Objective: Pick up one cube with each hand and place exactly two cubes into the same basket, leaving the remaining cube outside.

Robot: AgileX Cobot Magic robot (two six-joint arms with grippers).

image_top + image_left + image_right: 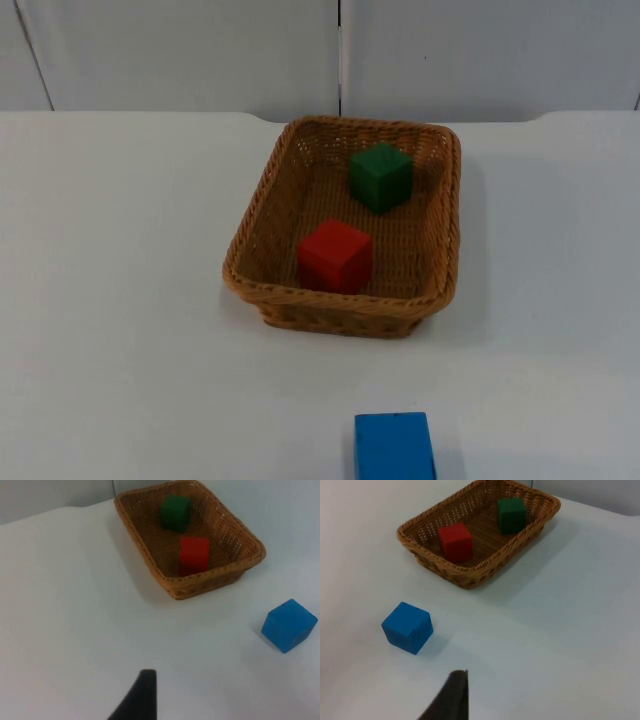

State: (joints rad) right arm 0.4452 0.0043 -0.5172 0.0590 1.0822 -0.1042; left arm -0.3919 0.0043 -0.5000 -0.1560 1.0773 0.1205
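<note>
White table top runs back to a grey partition wall, which has a dark vertical seam above the basket.

In the top view the blue cube is cut off by the near edge, so its front part is out of sight. It sits on the bare table, well apart from the basket and outside it.

The woven brown basket stands toward the far side of the table. Two cubes lie inside it: the green cube toward the far end, the red cube close to the near wall. They are apart from each other. The basket's near wall hides the foot of the red cube.

Of the left gripper one black fingertip stands out over bare table, back from the basket. Of the right gripper likewise one dark fingertip over the table, near the blue cube but not touching it. Whether either is released or clenched I cannot tell; neither holds anything visible.
</note>
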